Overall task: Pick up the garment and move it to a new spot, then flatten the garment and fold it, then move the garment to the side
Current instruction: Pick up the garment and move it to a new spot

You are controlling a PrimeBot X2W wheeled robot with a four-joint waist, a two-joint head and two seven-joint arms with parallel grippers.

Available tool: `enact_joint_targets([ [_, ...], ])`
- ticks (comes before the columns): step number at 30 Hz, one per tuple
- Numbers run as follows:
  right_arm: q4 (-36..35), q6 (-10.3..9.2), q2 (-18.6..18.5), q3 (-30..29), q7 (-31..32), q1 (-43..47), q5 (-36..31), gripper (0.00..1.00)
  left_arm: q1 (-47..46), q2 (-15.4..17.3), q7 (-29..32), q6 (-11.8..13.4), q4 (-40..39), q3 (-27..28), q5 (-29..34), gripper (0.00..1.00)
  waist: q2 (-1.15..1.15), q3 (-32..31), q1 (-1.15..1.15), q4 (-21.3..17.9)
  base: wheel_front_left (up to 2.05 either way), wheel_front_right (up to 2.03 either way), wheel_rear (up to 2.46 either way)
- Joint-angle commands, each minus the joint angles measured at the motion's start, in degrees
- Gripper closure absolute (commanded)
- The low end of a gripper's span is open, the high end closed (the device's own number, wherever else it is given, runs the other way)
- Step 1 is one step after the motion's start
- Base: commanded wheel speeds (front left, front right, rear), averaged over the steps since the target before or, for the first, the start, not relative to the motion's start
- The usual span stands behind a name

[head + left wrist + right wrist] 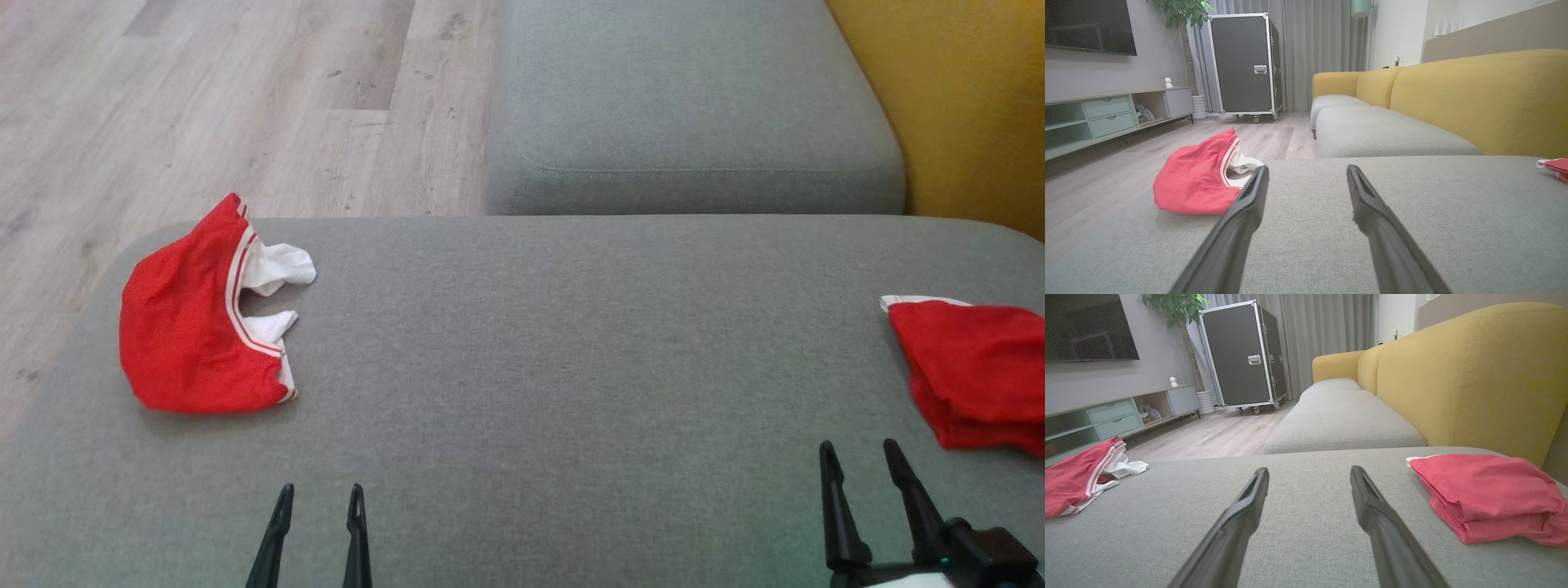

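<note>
A crumpled red garment [196, 322] with white trim lies at the left end of the grey cushion [555, 359]; it shows as well in the left wrist view [1194, 179] and the right wrist view [1077, 477]. A folded red garment [976, 371] rests at the right edge, close to my right gripper [1486, 490]. My left gripper [320, 492] hovers open near the front edge, right of and nearer than the crumpled piece, holding nothing. My right gripper [857, 447] is open and empty too, just left of the folded piece.
A second grey seat cushion [694, 106] lies beyond, with the yellow backrest [963, 98] on the right. Wooden floor [204, 106] runs off to the left. Across the room stand a black flight case [1245, 65] and a low TV cabinet [1106, 114].
</note>
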Motion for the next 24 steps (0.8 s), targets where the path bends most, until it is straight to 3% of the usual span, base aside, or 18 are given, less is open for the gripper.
enact_joint_targets([
  [1, -1.6, -0.04, -0.4, 0.9, -0.6, -1.8, 0.2, 0.0, -3.0, -0.3, -0.3, -0.1, -1.5, 2.0, 0.9, 0.0, 0.0, 0.0, 0.0, 0.6, 0.0, 0.0, 0.0],
  [3, -1.6, -0.04, -0.4, 0.6, -0.6, -1.6, 0.0, 0.0, -3.2, -0.3, -0.3, -0.1, -1.3, 2.1, 1.0, 0.0, 0.0, 0.0, 0.0, 1.7, 0.0, 0.0, 0.0],
  [16, -1.2, -0.04, -0.3, 1.5, -0.6, -2.6, 3.3, 0.0, -4.2, -0.3, -0.3, 0.3, -2.6, 5.0, 1.4, 0.0, 0.0, 1.6, 0.0, 18.1, 0.0, 0.0, 0.0],
  [24, -0.8, -0.04, -0.3, 2.4, -0.6, -6.5, 0.5, 0.0, -4.2, -0.3, -0.3, 3.2, -6.1, 7.8, 0.1, 0.0, 0.0, 5.6, 0.0, 21.6, 0.0, 0.0, 0.0],
])
